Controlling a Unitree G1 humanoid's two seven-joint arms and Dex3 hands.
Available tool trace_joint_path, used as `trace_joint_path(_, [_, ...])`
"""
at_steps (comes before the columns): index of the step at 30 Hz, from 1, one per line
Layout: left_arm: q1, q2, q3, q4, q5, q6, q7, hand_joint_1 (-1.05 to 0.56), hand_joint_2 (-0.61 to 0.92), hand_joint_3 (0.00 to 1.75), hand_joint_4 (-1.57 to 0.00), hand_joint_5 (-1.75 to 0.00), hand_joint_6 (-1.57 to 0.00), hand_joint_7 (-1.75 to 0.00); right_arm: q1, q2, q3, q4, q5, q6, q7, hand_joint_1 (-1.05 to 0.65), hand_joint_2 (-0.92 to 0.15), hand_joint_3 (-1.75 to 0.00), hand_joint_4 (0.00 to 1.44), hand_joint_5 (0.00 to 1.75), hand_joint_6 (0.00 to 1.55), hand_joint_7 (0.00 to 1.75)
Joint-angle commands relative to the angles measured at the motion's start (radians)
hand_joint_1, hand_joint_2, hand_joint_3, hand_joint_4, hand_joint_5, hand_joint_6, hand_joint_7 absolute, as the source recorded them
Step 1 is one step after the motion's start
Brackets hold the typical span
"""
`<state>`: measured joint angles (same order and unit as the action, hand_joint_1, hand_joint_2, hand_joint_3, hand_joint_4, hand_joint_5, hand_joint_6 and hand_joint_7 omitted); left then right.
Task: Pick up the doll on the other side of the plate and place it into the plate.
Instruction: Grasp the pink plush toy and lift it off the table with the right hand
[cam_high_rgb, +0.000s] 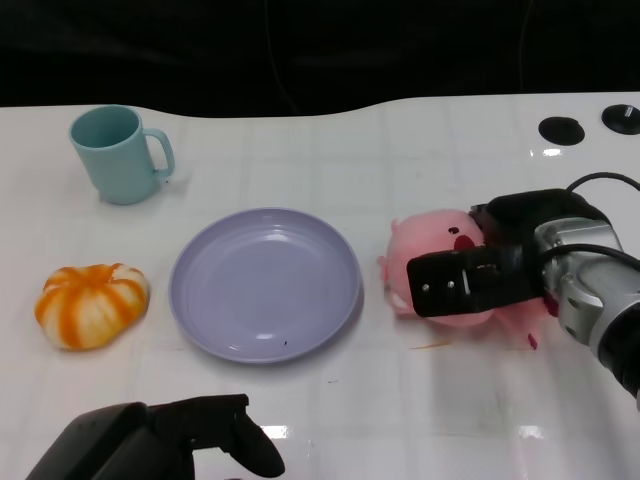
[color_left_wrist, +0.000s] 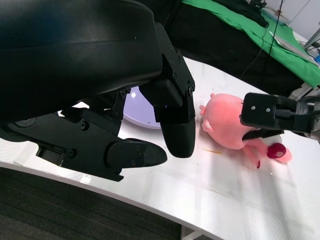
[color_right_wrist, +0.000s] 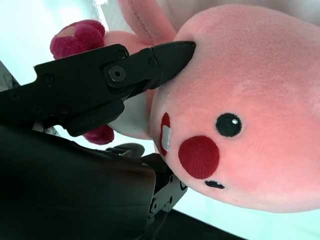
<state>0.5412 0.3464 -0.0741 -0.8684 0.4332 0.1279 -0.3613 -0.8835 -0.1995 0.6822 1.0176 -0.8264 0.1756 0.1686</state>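
Doll (cam_high_rgb: 432, 262), pink plush, lies on table (cam_high_rgb: 400, 400) just right of plate (cam_high_rgb: 264, 283), not in it. Right hand (cam_high_rgb: 490, 275) is closing around its round head, fingers (color_right_wrist: 150, 67) still wide open. Looks soft, light, squashy, not fragile; grip the head's bulk, not the thin limbs. Left hand (cam_high_rgb: 175, 440) hovers near the table edge holding nothing, fingers mostly closed.

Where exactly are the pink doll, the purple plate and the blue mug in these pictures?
pink doll (cam_high_rgb: 425, 245), head view, on the top of its head left of the hand.
purple plate (cam_high_rgb: 262, 280), head view, on its bare middle.
blue mug (cam_high_rgb: 112, 155), head view, on its side wall.
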Motion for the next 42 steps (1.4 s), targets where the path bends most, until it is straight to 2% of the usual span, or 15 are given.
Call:
trace_joint_path(1, [0.008, 0.015, -0.031, -0.060, 0.007, -0.054, -0.008, -0.20, 0.91, 0.39, -0.60, -1.74, -0.72, -0.88, 0.042, 0.018, 0.015, 0.056, -0.007, -0.093, -0.146, -0.50, -0.92, 0.00, 0.69, 0.31, 1.02, 0.08])
trace_joint_path(3, [0.006, 0.017, -0.032, -0.063, 0.010, -0.049, -0.011, -0.20, 0.91, 0.39, -0.60, -1.73, -0.72, -0.89, 0.051, 0.015, -0.009, 0.071, 0.015, -0.143, -0.219, -0.42, -0.92, -0.06, 0.87, 0.54, 1.10, 0.03])
trace_joint_path(6, [0.003, 0.020, -0.033, -0.069, 0.014, -0.036, -0.017, -0.20, 0.91, 0.40, -0.60, -1.73, -0.71, -0.89, 0.054, 0.013, -0.014, 0.087, 0.020, -0.167, -0.288, -0.37, -0.92, -0.16, 0.90, 1.20, 1.07, 0.01])
trace_joint_path(8, [-0.002, 0.021, -0.036, -0.073, 0.015, -0.028, -0.020, -0.20, 0.91, 0.40, -0.59, -1.73, -0.71, -0.90, 0.054, 0.016, -0.010, 0.092, 0.016, -0.161, -0.318, -0.37, -0.92, -0.18, 0.88, 1.48, 1.04, 0.00])
trace_joint_path(11, [-0.003, 0.021, -0.037, -0.074, 0.012, -0.026, -0.018, -0.20, 0.91, 0.40, -0.59, -1.73, -0.71, -0.91, 0.057, 0.018, -0.019, 0.096, 0.028, -0.162, -0.338, -0.37, -0.92, -0.18, 0.84, 1.55, 1.05, 0.01])
trace_joint_path(14, [-0.003, 0.021, -0.035, -0.071, 0.003, -0.030, -0.016, -0.20, 0.90, 0.40, -0.59, -1.74, -0.71, -0.91, 0.055, 0.023, -0.032, 0.097, 0.045, -0.140, -0.337, -0.38, -0.92, -0.17, 0.84, 1.36, 1.06, 0.00])
trace_joint_path(16, [-0.002, 0.021, -0.033, -0.071, 0.000, -0.029, -0.016, -0.20, 0.90, 0.41, -0.60, -1.74, -0.71, -0.91, 0.055, 0.022, -0.036, 0.094, 0.046, -0.133, -0.335, -0.38, -0.92, -0.16, 0.85, 1.38, 1.05, 0.00])
trace_joint_path(19, [-0.002, 0.023, -0.029, -0.071, -0.003, -0.028, -0.018, -0.20, 0.90, 0.41, -0.59, -1.74, -0.71, -0.91, 0.062, 0.016, -0.054, 0.083, 0.064, -0.145, -0.341, -0.36, -0.92, -0.11, 0.82, 1.68, 1.13, 0.03])
trace_joint_path(24, [-0.004, 0.023, -0.027, -0.070, -0.006, -0.019, -0.020, -0.21, 0.90, 0.41, -0.59, -1.74, -0.71, -0.91, 0.067, 0.015, -0.086, 0.062, 0.097, -0.135, -0.342, -0.34, -0.92, -0.11, 0.82, 1.73, 1.19, 0.05])
trace_joint_path(29, [-0.015, 0.024, -0.027, -0.050, -0.012, -0.030, -0.012, -0.20, 0.90, 0.40, -0.60, -1.73, -0.71, -0.91, 0.089, -0.011, -0.137, -0.013, 0.132, -0.148, -0.347, -0.30, -0.92, -0.13, 0.83, 1.75, 1.14, 0.02])
trace_joint_path(32, [-0.023, 0.025, -0.028, -0.037, -0.012, -0.035, -0.008, -0.20, 0.90, 0.40, -0.61, -1.71, -0.72, -0.91, 0.115, -0.037, -0.170, -0.068, 0.150, -0.186, -0.378, -0.27, -0.92, -0.14, 0.85, 1.75, 1.26, 0.09])
trace_joint_path(34, [-0.026, 0.027, -0.029, -0.032, -0.007, -0.035, -0.006, -0.21, 0.90, 0.39, -0.62, -1.69, -0.72, -0.90, 0.131, -0.052, -0.193, -0.100, 0.163, -0.210, -0.387, -0.26, -0.90, -0.23, 0.92, 1.75, 0.93, 1.20])
trace_joint_path(35, [-0.028, 0.027, -0.030, -0.029, -0.006, -0.036, -0.005, -0.21, 0.90, 0.39, -0.63, -1.69, -0.73, -0.90, 0.138, -0.058, -0.204, -0.116, 0.169, -0.211, -0.386, -0.27, -0.91, -0.27, 0.93, 1.75, 0.80, 1.52])
trace_joint_path(38, [-0.031, 0.026, -0.034, -0.024, -0.001, -0.032, -0.002, -0.21, 0.90, 0.39, -0.63, -1.69, -0.73, -0.89, 0.166, -0.072, -0.241, -0.173, 0.188, -0.214, -0.391, -0.28, -0.85, -0.39, 0.96, 1.75, 0.71, 1.72])
trace_joint_path(42, [-0.031, 0.023, -0.036, -0.017, -0.002, -0.026, 0.002, -0.21, 0.90, 0.38, -0.64, -1.69, -0.74, -0.87, 0.201, -0.084, -0.294, -0.233, 0.221, -0.235, -0.411, -0.24, -0.59, -0.89, 0.98, 1.75, 0.75, 1.74])
